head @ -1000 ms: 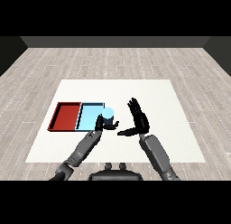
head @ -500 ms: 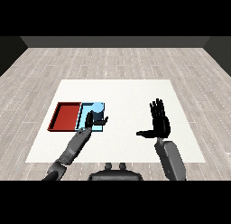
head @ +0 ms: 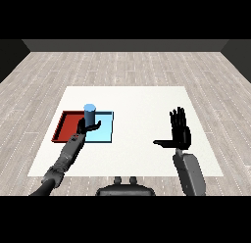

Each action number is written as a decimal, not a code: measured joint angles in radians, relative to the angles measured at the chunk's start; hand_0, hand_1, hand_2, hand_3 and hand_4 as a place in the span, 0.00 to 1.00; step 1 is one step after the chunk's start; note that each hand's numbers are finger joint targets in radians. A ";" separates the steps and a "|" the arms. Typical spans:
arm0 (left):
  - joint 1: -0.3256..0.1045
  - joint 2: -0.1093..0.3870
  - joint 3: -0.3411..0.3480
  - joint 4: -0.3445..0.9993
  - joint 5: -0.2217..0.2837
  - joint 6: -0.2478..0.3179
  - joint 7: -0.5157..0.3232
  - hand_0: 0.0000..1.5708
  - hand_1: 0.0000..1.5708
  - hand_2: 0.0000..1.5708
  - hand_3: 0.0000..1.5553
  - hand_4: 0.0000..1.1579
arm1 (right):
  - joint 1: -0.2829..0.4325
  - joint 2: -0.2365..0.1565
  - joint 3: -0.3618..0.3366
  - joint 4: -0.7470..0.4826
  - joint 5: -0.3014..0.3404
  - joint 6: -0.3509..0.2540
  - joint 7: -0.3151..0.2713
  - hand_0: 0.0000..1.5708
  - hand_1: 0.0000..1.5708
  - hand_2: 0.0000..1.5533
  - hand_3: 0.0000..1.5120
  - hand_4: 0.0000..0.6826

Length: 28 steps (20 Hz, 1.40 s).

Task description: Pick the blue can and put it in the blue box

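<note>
The blue can (head: 90,114) stands upright over the left part of the light blue tray (head: 104,132), close to the border with the red tray (head: 65,127). My left hand (head: 87,126) is curled round the can's lower part, its fingers wrapping the front. Whether the can rests on the tray floor or hangs just above it I cannot tell. My right hand (head: 179,131) is far to the right over the white table (head: 142,105), fingers straight and pointing up, thumb stretched to the left, holding nothing.
The red and light blue trays lie side by side at the table's left. The table's front edge runs beneath both arms.
My left hand has carried the blue can leftward from the light blue tray's right edge to its left part. My right hand has drawn away to the right and a little nearer.
</note>
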State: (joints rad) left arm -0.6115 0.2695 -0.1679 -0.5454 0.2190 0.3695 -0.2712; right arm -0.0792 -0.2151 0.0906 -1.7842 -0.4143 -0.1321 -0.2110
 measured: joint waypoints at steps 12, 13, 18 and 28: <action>-0.186 -0.035 -0.009 0.404 -0.115 0.042 0.136 0.92 0.92 0.86 0.64 0.74 | -0.023 0.034 -0.034 0.150 -0.004 0.035 -0.046 0.00 0.00 0.00 0.00 0.00; -0.190 -0.035 -0.010 0.415 -0.121 0.041 0.130 0.94 0.94 0.90 0.57 0.75 | -0.024 0.039 -0.037 0.168 -0.002 0.040 -0.058 0.00 0.00 0.00 0.00 0.00; -0.215 -0.055 -0.022 0.465 -0.147 0.005 0.164 1.00 1.00 0.94 0.00 0.60 | -0.036 0.041 -0.055 0.201 -0.017 0.066 -0.072 0.00 0.00 0.00 0.00 0.00; -0.228 -0.080 -0.026 0.495 -0.176 0.018 0.206 0.00 0.00 0.00 0.00 0.00 | -0.023 0.057 -0.065 0.228 -0.025 0.109 -0.117 0.00 0.00 0.00 0.00 0.00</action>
State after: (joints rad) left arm -0.8391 0.1895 -0.1941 -0.0502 0.0427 0.3876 -0.0653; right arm -0.1019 -0.1583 0.0254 -1.5559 -0.4396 -0.0236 -0.3281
